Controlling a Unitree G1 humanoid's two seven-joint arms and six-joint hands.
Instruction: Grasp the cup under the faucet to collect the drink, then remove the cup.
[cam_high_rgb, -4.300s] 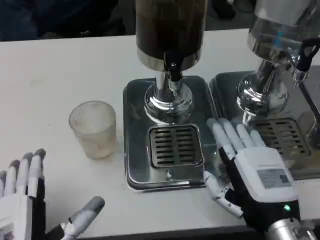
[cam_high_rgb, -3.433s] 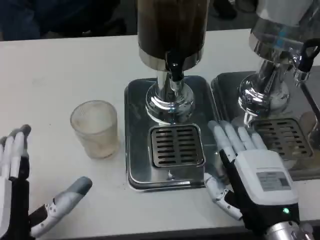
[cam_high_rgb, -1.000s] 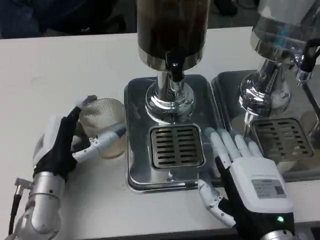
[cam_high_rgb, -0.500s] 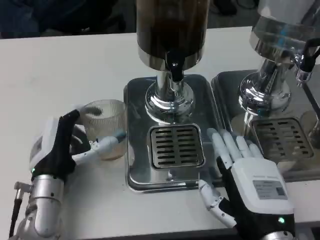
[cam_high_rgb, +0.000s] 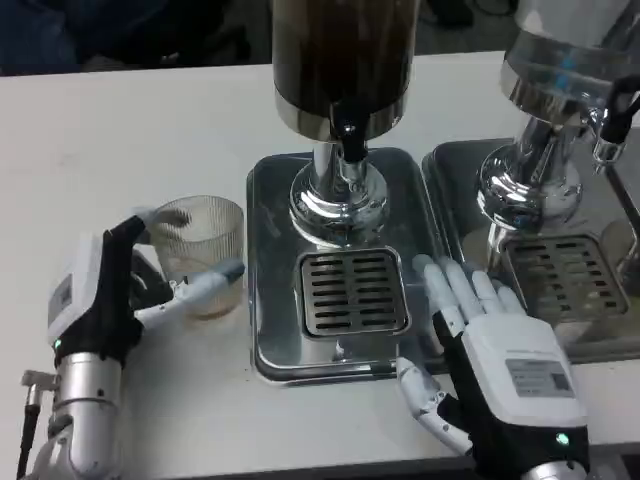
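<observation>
- Head view: the left hand (cam_high_rgb: 120, 285) is wrapping the ribbed clear cup (cam_high_rgb: 203, 252), thumb across the near wall and fingers curling round the far rim, so it is grasping the cup.
- The cup is standing upright on the white surface (cam_high_rgb: 120, 140), just left of the steel drip tray (cam_high_rgb: 340, 265), not yet over the slotted grate (cam_high_rgb: 353, 292) below the black faucet (cam_high_rgb: 349, 140).
- The right hand (cam_high_rgb: 490, 345) is hovering released, fingers spread, just above the near right edge of that tray, holding nothing.
- The dark drink dispenser (cam_high_rgb: 343, 60) is rising above the faucet; a second dispenser (cam_high_rgb: 555, 90) is standing on its own tray to the right.
- Handling, as a judgement: the cup is looking like thin ribbed plastic or glass, light while empty, stiff but possibly crushable or slick; gripping it around the mid-wall, with the ribs helping friction, seems safest, and it will be getting heavier and spill-prone once filled.
- Writing: the grey label on the back of the right hand is showing print too small to read; no brand is legible elsewhere.
</observation>
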